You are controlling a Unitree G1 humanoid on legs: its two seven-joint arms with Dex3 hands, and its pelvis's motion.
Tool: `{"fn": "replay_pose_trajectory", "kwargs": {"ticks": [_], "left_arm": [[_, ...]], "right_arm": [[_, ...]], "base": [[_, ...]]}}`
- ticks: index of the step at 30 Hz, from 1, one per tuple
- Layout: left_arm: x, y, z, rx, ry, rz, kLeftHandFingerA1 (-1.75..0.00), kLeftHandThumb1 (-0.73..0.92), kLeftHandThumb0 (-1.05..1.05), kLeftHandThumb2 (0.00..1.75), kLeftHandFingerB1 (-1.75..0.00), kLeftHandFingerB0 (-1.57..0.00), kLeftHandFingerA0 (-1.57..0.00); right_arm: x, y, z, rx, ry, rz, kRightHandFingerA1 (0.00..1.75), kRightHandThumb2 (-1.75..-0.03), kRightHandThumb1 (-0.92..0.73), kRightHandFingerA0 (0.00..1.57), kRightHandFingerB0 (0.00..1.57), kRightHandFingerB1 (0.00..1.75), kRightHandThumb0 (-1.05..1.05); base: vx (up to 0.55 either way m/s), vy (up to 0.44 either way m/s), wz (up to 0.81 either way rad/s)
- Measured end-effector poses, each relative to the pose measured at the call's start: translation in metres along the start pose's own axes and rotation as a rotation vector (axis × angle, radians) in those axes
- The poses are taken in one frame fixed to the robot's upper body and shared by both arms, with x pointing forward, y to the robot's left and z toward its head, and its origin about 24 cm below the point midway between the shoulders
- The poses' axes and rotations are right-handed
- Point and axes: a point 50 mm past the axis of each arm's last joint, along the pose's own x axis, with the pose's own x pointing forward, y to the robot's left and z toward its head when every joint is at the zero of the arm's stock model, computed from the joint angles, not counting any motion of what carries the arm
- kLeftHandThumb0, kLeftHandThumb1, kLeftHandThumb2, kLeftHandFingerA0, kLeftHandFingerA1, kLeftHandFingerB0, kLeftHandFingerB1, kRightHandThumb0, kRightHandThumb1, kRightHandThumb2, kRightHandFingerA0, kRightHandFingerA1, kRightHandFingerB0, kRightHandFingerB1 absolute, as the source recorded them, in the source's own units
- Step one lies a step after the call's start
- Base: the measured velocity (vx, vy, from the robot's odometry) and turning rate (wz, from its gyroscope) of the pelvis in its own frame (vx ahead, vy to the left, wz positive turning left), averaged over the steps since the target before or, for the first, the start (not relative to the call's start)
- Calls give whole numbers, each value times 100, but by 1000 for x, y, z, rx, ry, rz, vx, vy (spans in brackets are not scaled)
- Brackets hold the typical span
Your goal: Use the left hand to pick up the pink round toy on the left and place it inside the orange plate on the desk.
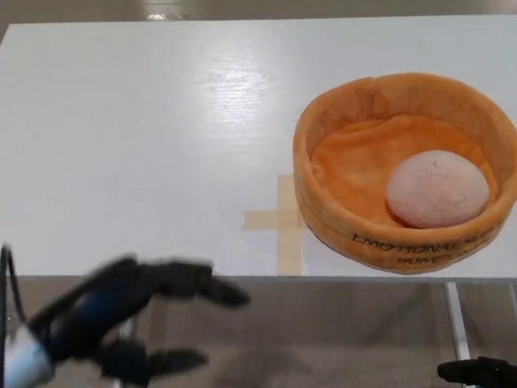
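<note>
The pink round toy [438,188] lies inside the orange plate [331,217], a soft round basket on the right part of the white desk. My left hand [125,319] is low at the picture's bottom left, below the desk's front edge, blurred, open with fingers apart and holding nothing. It is far from the plate. A small part of my right hand [487,374] shows at the bottom right, under the desk level; its state is not visible.
The white desk [131,141] spans most of the view, with a cross of beige tape [283,221] just left of the plate. The desk's front edge runs along the lower part, with the floor below it.
</note>
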Motion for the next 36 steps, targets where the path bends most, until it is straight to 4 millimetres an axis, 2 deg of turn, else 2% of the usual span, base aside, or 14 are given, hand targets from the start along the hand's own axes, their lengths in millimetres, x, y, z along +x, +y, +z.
{"fn": "replay_pose_trajectory", "kwargs": {"ticks": [3, 8, 10, 11, 13, 14, 15, 17, 18, 23, 25, 33, 34, 36], "left_arm": [[-6, -9, -10, -68, 35, -26, -40, 69, 1, 60, -38, -51, -44], [-23, -45, -49, -333, 162, -85, -41, 67, 7, 60, -40, -53, -46], [-26, -55, -61, -400, 205, -79, -39, 64, -3, 58, -37, -49, -44], [-28, -59, -67, -429, 226, -76, -39, 58, -18, 61, -37, -47, -41], [-31, -71, -81, -489, 287, -62, -36, 58, -12, 57, -36, -49, -36], [-31, -72, -83, -496, 300, -57, -36, 58, -12, 57, -36, -49, -36], [-32, -77, -91, -507, 342, -42, -51, 43, -7, 87, -54, -33, -17], [-32, -81, -96, -508, 378, -27, -51, 42, -9, 87, -54, -33, -19], [-32, -83, -100, -509, 400, -17, -38, 59, -17, 58, -35, -43, -35], [-34, -90, -114, -512, 496, 30, -38, 59, -21, 58, -35, -42, -35], [-34, -95, -120, -517, 539, 50, -40, 57, -23, 57, -35, -43, -44], [-41, -105, -140, -501, 704, 141, -40, 57, -28, 57, -35, -42, -42], [-41, -106, -141, -499, 713, 147, -44, 54, -34, 67, -41, -40, -39], [-44, -110, -145, -493, 758, 170, -44, 54, -33, 67, -41, -40, -39]], "right_arm": [[0, 0, 0, -1, -1, 1, 70, -57, -59, 80, 74, 53, -30], [0, -1, 0, -4, 4, 4, 71, -57, -59, 81, 75, 54, -28], [0, -1, 0, -4, 6, 6, 67, -58, -59, 80, 73, 52, -32], [0, -1, -1, -4, 7, 6, 68, -57, -59, 82, 75, 54, -29], [0, -1, -1, -6, 10, 7, 70, -57, -58, 83, 75, 55, -30], [0, -1, -1, -6, 9, 7, 70, -57, -58, 83, 75, 55, -30], [0, -1, -1, -7, 9, 7, 70, -57, -58, 82, 74, 55, -33], [0, -1, -1, -7, 9, 8, 69, -57, -58, 82, 74, 54, -31], [0, -1, 0, -8, 9, 8, 68, -57, -59, 81, 74, 54, -30], [1, -1, 0, -8, 7, 9, 68, -57, -59, 81, 74, 53, -30], [1, -1, 0, -8, 7, 8, 70, -58, -58, 82, 74, 53, -32], [1, -1, 1, -8, 4, 9, 67, -58, -58, 82, 73, 53, -33], [1, -1, 1, -8, 4, 9, 67, -57, -58, 81, 73, 53, -33], [1, -1, 2, -8, 4, 9, 66, -57, -58, 81, 74, 53, -32]], "base": [[0, 0, 0], [0, 0, 0], [0, 0, 0], [0, 0, 0], [0, 0, 0], [0, 0, 0], [0, 0, 0], [0, 0, 0], [0, 0, 0], [0, 0, 0], [0, 0, 0], [0, 0, 0], [0, 0, 0], [0, 0, 0]]}}
